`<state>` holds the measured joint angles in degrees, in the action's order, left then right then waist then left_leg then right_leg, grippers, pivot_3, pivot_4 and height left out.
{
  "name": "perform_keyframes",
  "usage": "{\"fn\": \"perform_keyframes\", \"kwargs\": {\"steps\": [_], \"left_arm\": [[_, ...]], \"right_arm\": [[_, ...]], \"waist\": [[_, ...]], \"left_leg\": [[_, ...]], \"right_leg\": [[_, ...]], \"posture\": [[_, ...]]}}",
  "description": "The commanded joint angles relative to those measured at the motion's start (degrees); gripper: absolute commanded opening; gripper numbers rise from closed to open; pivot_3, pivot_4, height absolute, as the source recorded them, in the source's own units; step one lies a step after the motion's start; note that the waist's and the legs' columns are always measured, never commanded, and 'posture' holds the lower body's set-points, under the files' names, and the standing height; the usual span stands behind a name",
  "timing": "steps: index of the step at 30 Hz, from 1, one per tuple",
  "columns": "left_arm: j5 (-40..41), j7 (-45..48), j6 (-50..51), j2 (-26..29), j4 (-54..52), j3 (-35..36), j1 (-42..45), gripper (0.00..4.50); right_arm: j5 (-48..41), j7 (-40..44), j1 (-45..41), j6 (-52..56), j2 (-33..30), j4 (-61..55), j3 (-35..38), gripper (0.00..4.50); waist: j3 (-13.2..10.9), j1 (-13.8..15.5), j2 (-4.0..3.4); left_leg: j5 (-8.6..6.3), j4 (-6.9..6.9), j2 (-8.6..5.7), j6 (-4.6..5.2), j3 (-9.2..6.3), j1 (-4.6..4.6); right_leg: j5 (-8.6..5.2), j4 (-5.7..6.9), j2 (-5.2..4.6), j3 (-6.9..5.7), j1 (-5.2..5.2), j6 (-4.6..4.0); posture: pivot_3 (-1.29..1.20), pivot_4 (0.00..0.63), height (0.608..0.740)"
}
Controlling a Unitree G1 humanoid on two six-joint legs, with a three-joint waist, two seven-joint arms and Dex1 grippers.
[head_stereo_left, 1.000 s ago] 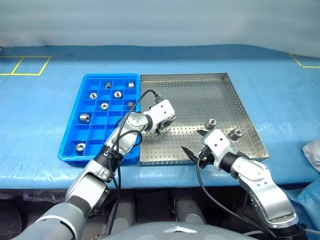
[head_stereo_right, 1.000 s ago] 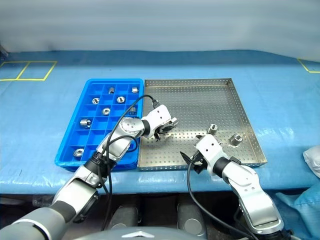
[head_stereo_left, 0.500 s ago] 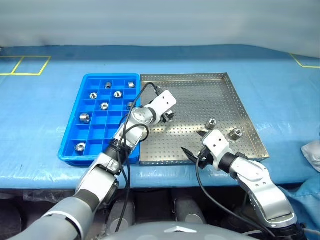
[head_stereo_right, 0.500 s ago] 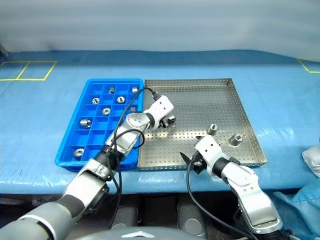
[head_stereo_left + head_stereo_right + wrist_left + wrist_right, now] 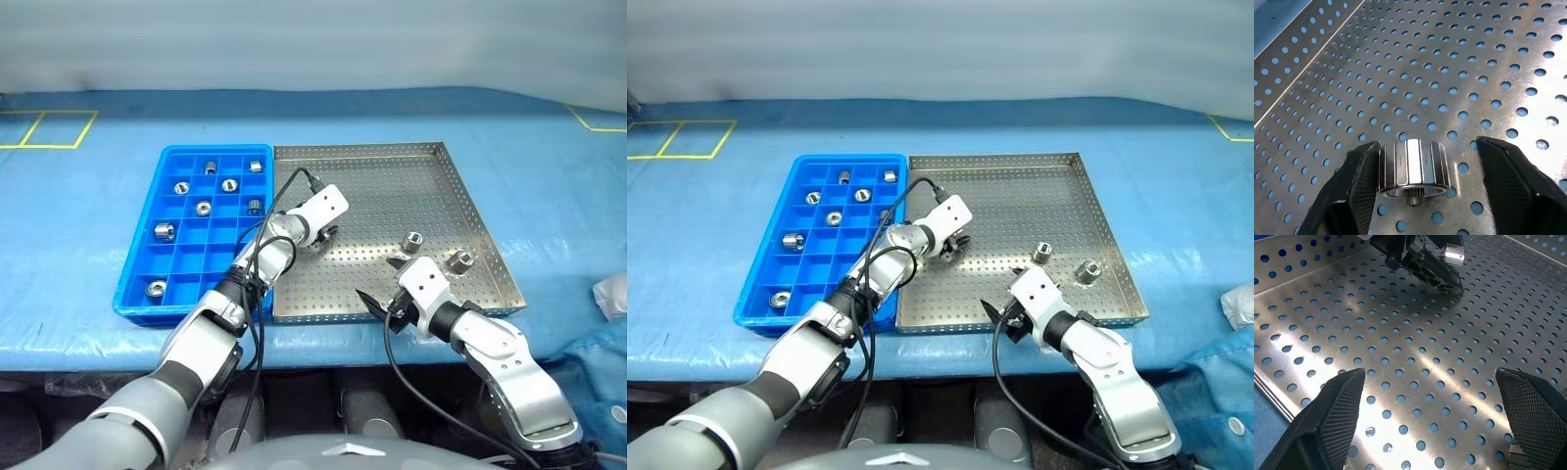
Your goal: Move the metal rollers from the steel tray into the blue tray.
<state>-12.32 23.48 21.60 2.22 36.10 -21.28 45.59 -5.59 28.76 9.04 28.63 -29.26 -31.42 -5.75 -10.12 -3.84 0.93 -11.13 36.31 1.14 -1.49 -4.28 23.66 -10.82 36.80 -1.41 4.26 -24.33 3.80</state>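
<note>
The steel tray lies right of the blue tray, which holds several metal rollers such as one in its compartments. Two rollers stand in the steel tray's right part. My left gripper is low over the steel tray's left part. In the left wrist view a roller rests on the perforated floor between its fingers; one finger touches it and the other stands off it. My right gripper hangs open and empty near the tray's front rim.
A blue cover spreads over the table, with yellow tape marks at the far left and far right. A white crumpled thing lies at the right edge. The black cable loops along my left arm.
My left arm has stretched farther out over the steel tray, and its gripper has come down there. The right arm has not moved.
</note>
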Motion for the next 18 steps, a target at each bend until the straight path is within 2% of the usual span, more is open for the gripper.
{"fn": "perform_keyframes", "kwargs": {"steps": [1, 10, 18], "left_arm": [[0.98, 1.06, -0.50, -0.25, -2.18, 0.99, -1.00, 1.78], [8.43, 4.19, 2.98, -0.70, -12.96, 7.06, -5.16, 1.78], [18.47, 8.65, 10.06, -0.09, -26.55, 12.29, -8.80, 1.78]], "right_arm": [[0.22, -0.06, -1.05, -1.25, -0.05, -1.09, 0.21, 4.50], [0.42, 0.38, -2.16, -1.56, 0.19, 0.04, -0.72, 4.50], [0.50, 0.71, -3.18, -2.22, 0.45, 1.10, -1.56, 4.50]], "waist": [[0.00, 0.02, 0.00], [0.00, 0.18, 0.00], [0.00, 0.29, 0.00]], "left_leg": [[0.00, -0.01, 0.00, 0.00, 0.00, 0.00], [0.00, -0.02, 0.00, 0.00, 0.00, 0.01], [0.00, -0.02, 0.01, 0.00, 0.00, 0.00]], "right_leg": [[0.00, -0.01, 0.00, 0.00, 0.00, 0.00], [0.00, -0.01, 0.00, 0.00, -0.01, 0.00], [0.00, 0.00, 0.00, 0.00, 0.00, 0.00]], "posture": [[-0.05, 0.150, 0.740], [-0.03, 0.150, 0.740], [0.00, 0.150, 0.740]]}}
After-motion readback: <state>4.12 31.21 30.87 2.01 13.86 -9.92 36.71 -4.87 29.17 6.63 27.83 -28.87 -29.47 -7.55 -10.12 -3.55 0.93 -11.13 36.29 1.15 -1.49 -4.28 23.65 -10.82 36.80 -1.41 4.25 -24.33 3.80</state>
